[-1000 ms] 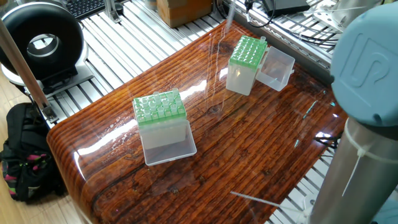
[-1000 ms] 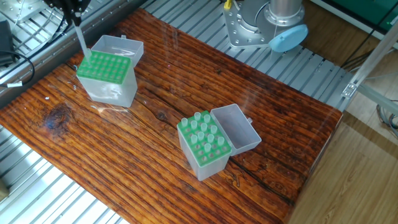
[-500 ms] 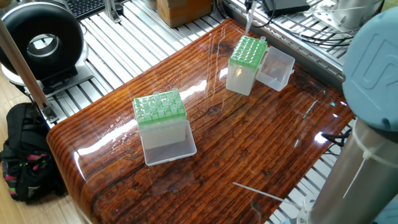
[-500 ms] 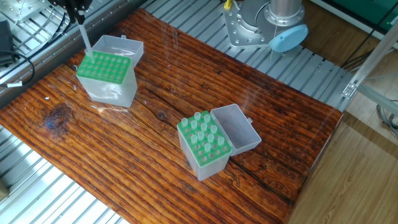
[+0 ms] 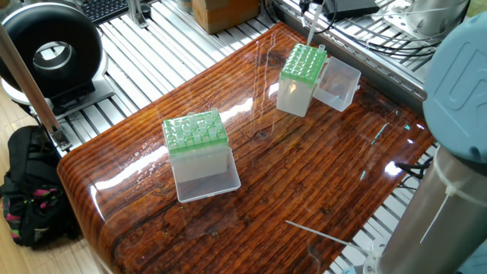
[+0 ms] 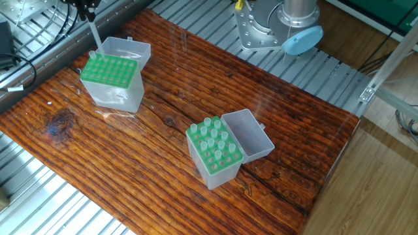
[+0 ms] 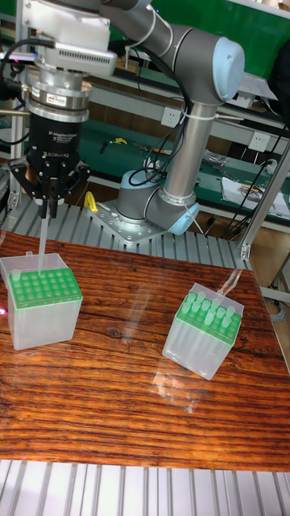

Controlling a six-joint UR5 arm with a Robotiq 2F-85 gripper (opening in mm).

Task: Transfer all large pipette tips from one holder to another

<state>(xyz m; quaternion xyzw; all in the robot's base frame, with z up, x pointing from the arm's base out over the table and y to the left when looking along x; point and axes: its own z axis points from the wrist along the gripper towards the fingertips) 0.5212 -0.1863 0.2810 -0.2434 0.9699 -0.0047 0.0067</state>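
My gripper (image 7: 47, 193) hangs over the far holder (image 7: 44, 292), a clear box with a green top full of bare holes. It is shut on one large pipette tip (image 7: 42, 239), which points straight down. In the other fixed view the gripper (image 6: 85, 9) shows at the top edge, and the tip (image 6: 95, 39) ends at the back corner of that holder (image 6: 110, 69). I cannot tell whether the tip touches the top. The second holder (image 6: 214, 147) stands mid-table with several tips upright in it (image 5: 195, 131).
Each holder has its clear lid folded open beside it (image 6: 248, 134), (image 5: 338, 82). A thin pale strip sticks out from the arm. The arm's base (image 6: 277, 26) is bolted behind the table. A black round device (image 5: 49, 49) and a backpack (image 5: 30, 190) sit off the table.
The gripper has carried the held tip sideways to the back corner of the empty holder and a little lower. Both holders have stayed where they were.
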